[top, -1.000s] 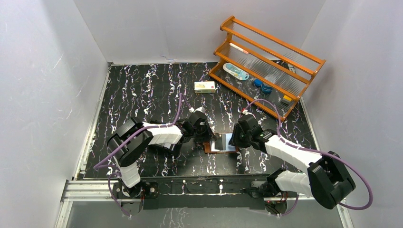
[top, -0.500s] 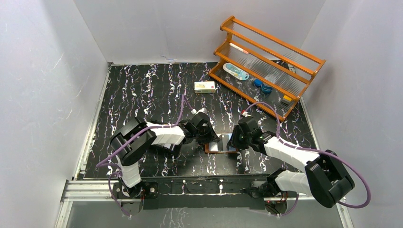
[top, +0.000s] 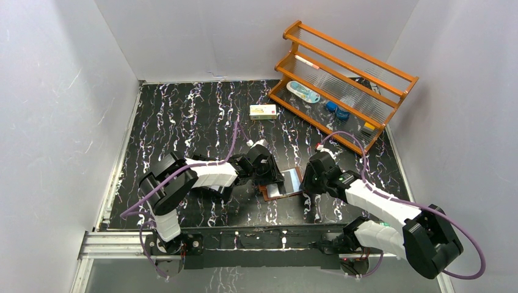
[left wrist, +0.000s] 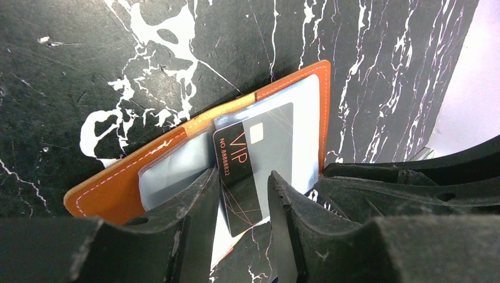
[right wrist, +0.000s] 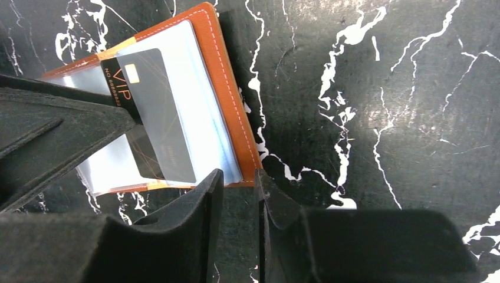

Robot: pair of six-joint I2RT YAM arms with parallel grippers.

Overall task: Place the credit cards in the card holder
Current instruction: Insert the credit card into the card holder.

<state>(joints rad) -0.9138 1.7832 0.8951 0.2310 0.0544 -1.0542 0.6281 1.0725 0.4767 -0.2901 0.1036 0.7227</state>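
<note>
Black marble-look counter, veined in white. At the left, your left claw hangs low over a dark credit card lettered VIP. Its jaws are parted, one finger on each side of the card's near end, and they pinch nothing. The card's far part sits under the clear pocket of the orange-brown card holder, which lies open on the counter between the two arms; the near part sticks out. At the right, your right claw is at the holder's near edge, jaws a little apart; you cannot tell whether they grip that edge.

The card looks only partly seated. If you lift the left claw carelessly, a finger may catch the card and drag it out. If you push the card further while the holder is loose, the holder may slide or the pocket film may buckle.
</note>
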